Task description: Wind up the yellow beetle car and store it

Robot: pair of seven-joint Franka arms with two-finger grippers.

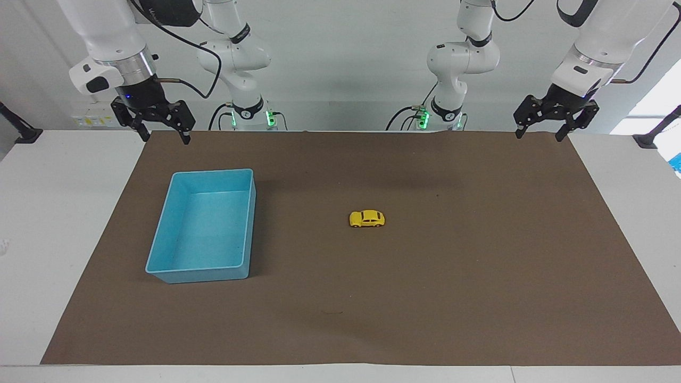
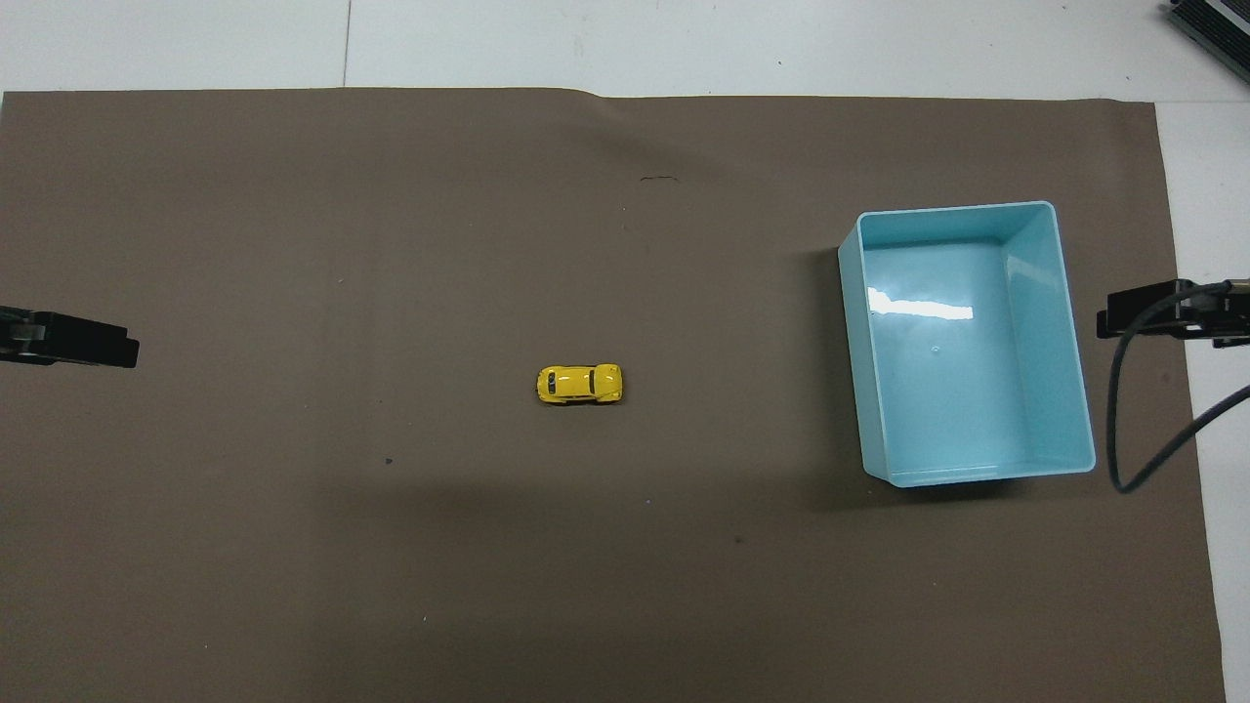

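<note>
The yellow beetle car [image 1: 367, 218] stands on its wheels on the brown mat near the table's middle; it also shows in the overhead view [image 2: 579, 384]. The empty blue bin [image 1: 175, 266] sits toward the right arm's end, and shows in the overhead view [image 2: 1069, 322]. My left gripper [image 1: 540, 133] hangs open and empty in the air over the mat's edge at the left arm's end. My right gripper [image 1: 164, 137] hangs open and empty over the mat's edge by the bin. Both are far from the car.
A brown mat [image 1: 479, 276] covers most of the white table [image 1: 53, 223]. A dark cable [image 2: 1133, 410] hangs from the right arm beside the bin. A small dark object lies at the table's corner [image 2: 1211, 24].
</note>
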